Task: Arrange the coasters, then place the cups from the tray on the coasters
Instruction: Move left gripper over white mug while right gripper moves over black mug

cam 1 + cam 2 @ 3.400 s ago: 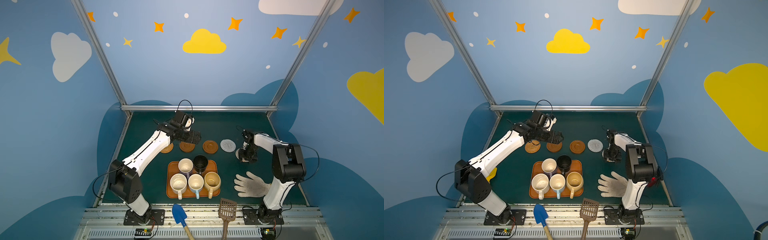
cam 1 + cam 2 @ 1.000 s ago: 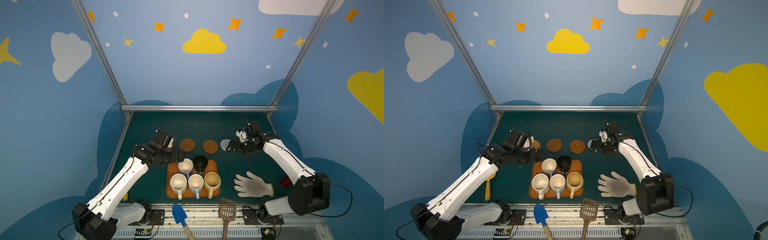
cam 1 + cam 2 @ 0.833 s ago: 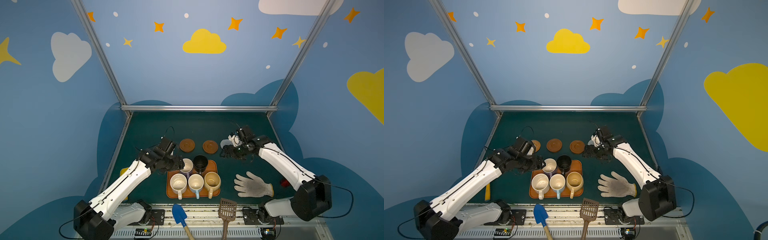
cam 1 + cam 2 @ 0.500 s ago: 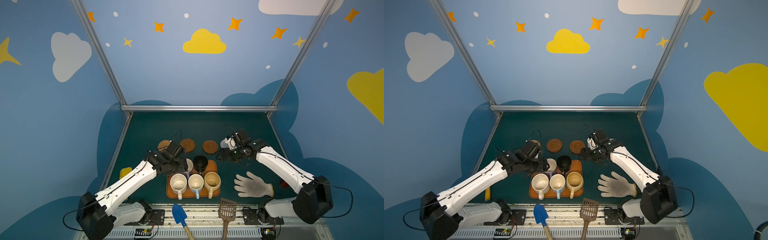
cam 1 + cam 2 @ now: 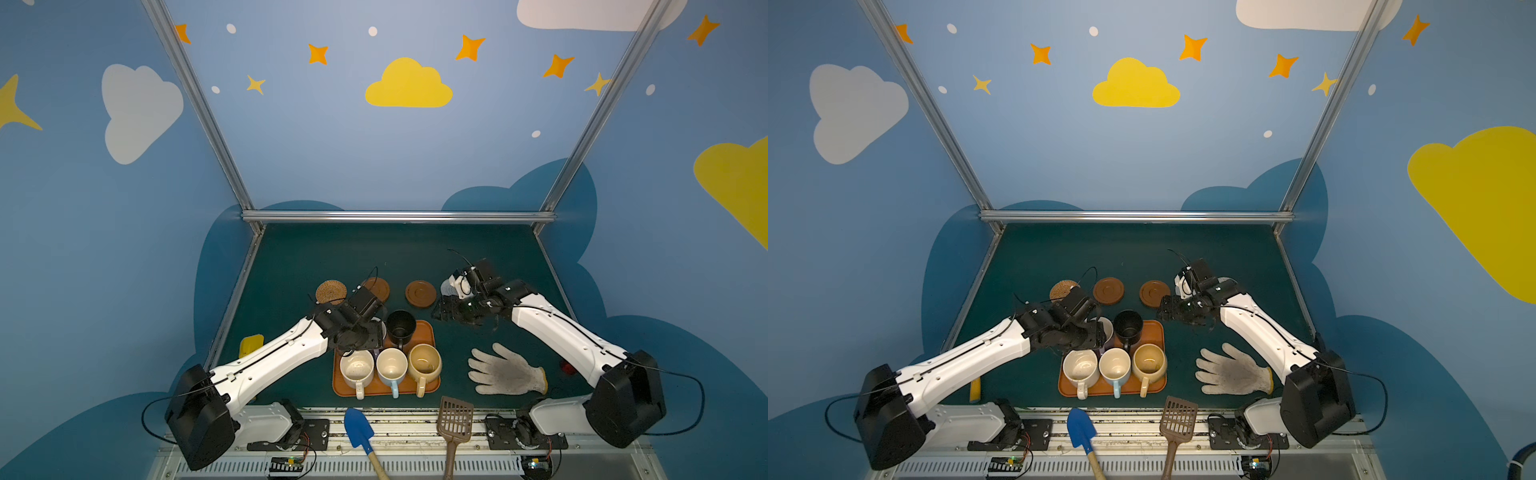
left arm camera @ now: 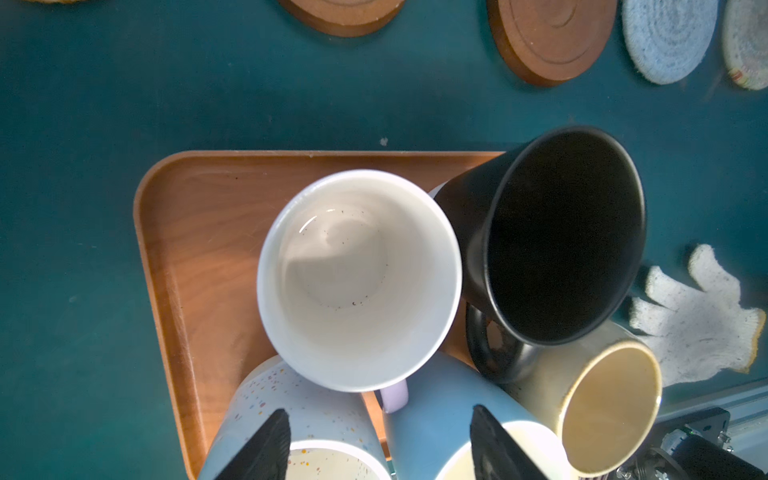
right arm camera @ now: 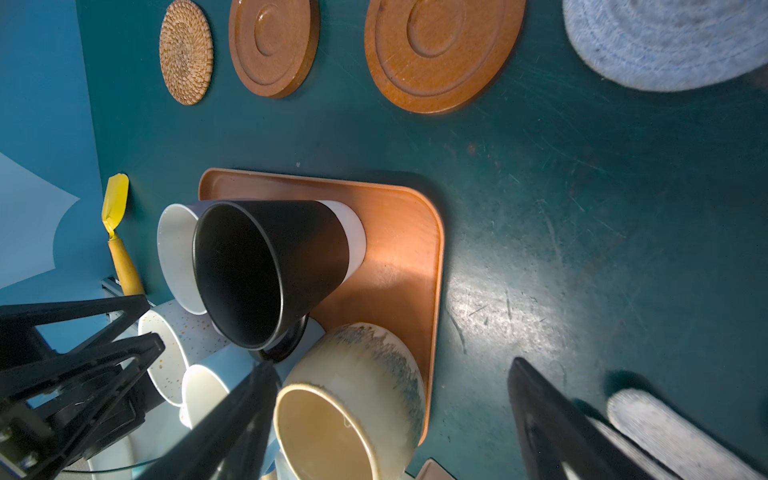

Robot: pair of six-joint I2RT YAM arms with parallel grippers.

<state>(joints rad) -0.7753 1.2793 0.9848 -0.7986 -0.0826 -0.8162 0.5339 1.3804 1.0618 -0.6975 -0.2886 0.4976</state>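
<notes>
My left gripper [image 6: 379,410] has left the coaster row, where it sat seconds ago. It now hangs spread and empty above the glossy lilac mug with the cream inside [image 6: 359,282], whose small handle points toward it. My right gripper [image 7: 390,363] has swung in from the rope coasters to just off the tray's far-right corner, jaws wide apart and holding nothing, near the rounded tan-yellow glazed mug [image 7: 353,399].

All five mugs stand upright on the orange-brown wooden tray with rounded corners [image 6: 199,216]. The lilac one and the matte black tapered mug [image 6: 561,237] sit side by side at the far side. The cream-white speckled mug [image 6: 307,399], the pale blue mug [image 6: 432,399] and the tan-yellow one line the near side.

Beyond the tray, a row of round discs lies on the dark teal table [image 5: 332,257]:
- the woven orange rattan coaster [image 5: 331,291], uncovered now that the arm has moved
- a smooth brown wooden coaster with ringed grooves [image 7: 272,45]
- its twin [image 7: 440,50]
- the grey-white coiled rope coaster [image 6: 669,37]
- the beige coiled rope coaster [image 6: 746,45]

The knitted white work glove [image 5: 505,370] lies flat and unmoved, right of the tray.
</notes>
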